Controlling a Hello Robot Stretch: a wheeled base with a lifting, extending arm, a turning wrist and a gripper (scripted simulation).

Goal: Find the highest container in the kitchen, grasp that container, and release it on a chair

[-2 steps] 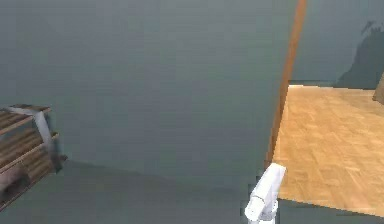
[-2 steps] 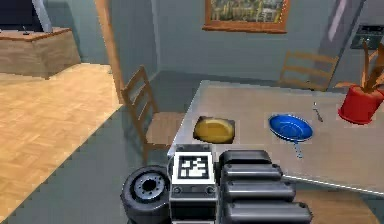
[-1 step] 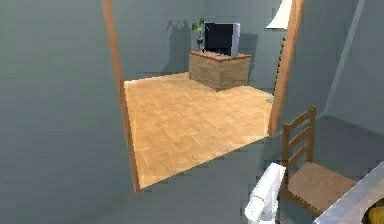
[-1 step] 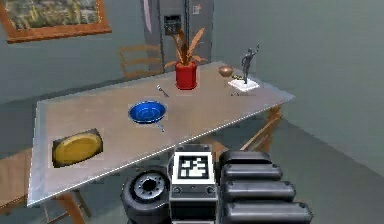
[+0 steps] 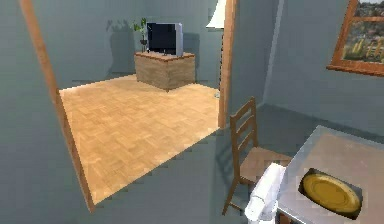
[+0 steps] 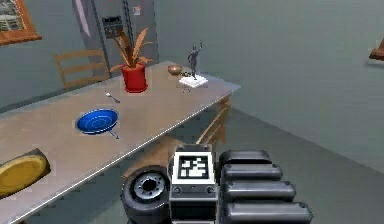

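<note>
While the gripper (image 6: pixel 149 192) sits low, pot (image 6: pixel 134 79) stands apart.

- Floor (image 5: pixel 140 115): tan-orange wood, parquet block pattern.
- Door frame (image 5: pixel 227 60): orange-brown wood.
- Wall (image 5: pixel 290 50): plain grey-blue.
- Television (image 5: pixel 162 38): black screen, on a brown wooden cabinet (image 5: pixel 165 70).
- Chair (image 5: pixel 245 130): mid-brown wood.
- Table (image 6: pixel 160 110): plain greyish-brown.
- Bowl (image 6: pixel 97 121): bright blue.
- Plant pot (image 6: pixel 135 79): red, with orange-brown leaves (image 6: pixel 130 48).
- Plate (image 6: pixel 18 175): yellow, with a darker golden rim.
- Statuette (image 6: pixel 193 62): dark grey, on a white base.
- Arm marker (image 6: pixel 192 167): white square, black marks.
</note>
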